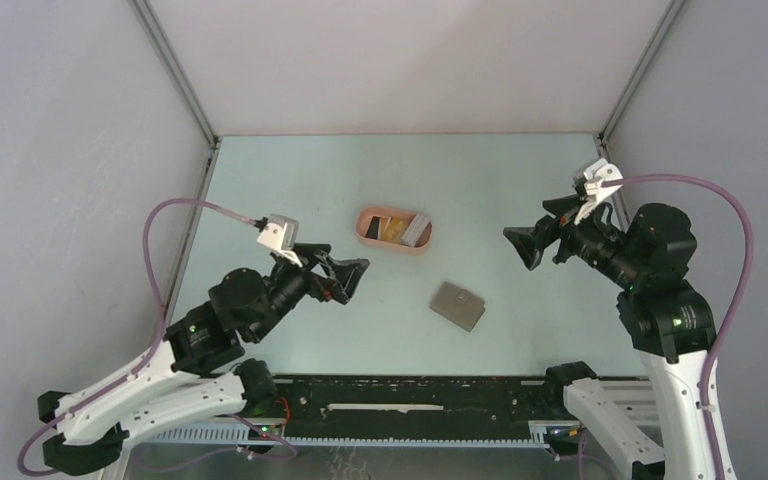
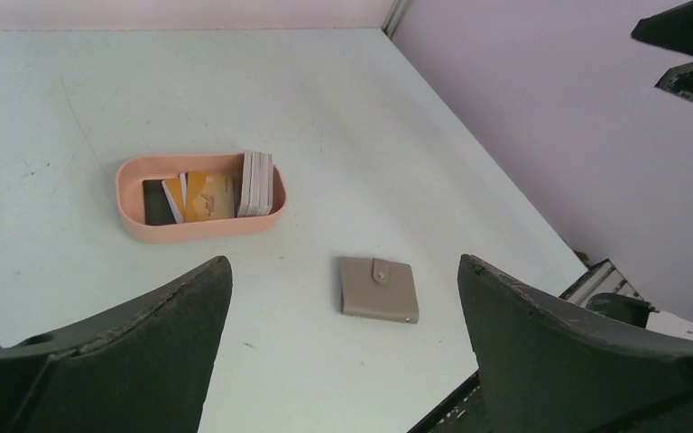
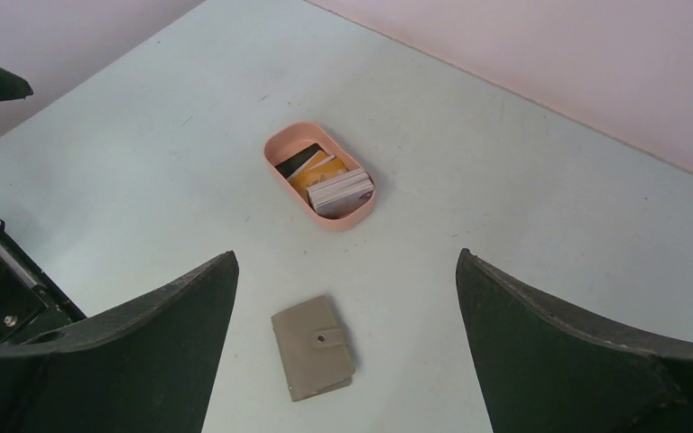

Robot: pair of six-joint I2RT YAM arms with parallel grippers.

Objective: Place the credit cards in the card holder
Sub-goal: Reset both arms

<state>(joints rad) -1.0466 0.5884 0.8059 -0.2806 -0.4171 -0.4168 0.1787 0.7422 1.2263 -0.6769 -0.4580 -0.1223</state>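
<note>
On the pale green tabletop (image 1: 290,190), the thin flat credit cards (image 1: 405,230) are seen inside the salmon-pink oval tray; the left hand (image 1: 355,278) and right hand (image 1: 520,248) are spread wide, nothing gripped.

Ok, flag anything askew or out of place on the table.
Nothing stands out. The cards sit inside the tray, a pale stack on edge at one end; the wallet lies closed, flat, apart from it.

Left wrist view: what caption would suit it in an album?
Between open fingers, cards sit in the pink tray; a closed grey wallet lies nearer on the table.
</note>
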